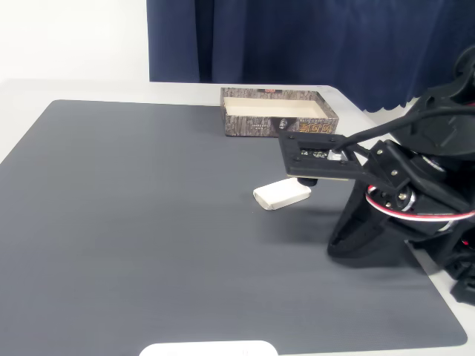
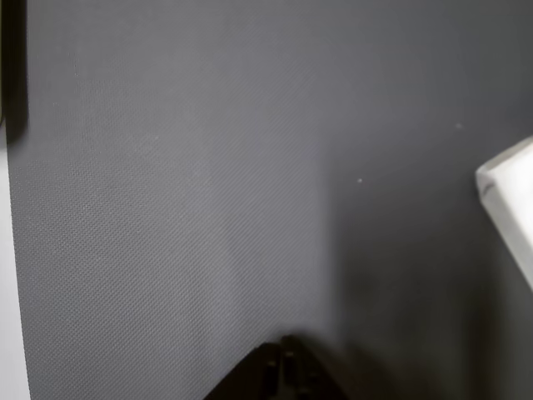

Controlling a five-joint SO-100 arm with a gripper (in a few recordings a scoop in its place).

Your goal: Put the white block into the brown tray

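The white block (image 1: 282,195) lies flat on the dark grey mat, right of the middle in the fixed view. My gripper (image 1: 308,180) is down low, to the right of it, under the arm's black camera plate, apart from the block. In the wrist view the fingertips (image 2: 283,371) meet in a dark point at the bottom edge, shut on nothing, and a corner of the white block (image 2: 510,208) shows at the right edge. Behind the block, at the mat's far edge, stands the brown tray (image 1: 245,126) with its pale inside bare.
The arm's black wrist reaches in over the right side of the mat (image 1: 148,222). A white object (image 1: 208,348) pokes in at the bottom edge. A dark blue curtain (image 1: 297,37) hangs behind the white table (image 1: 74,89).
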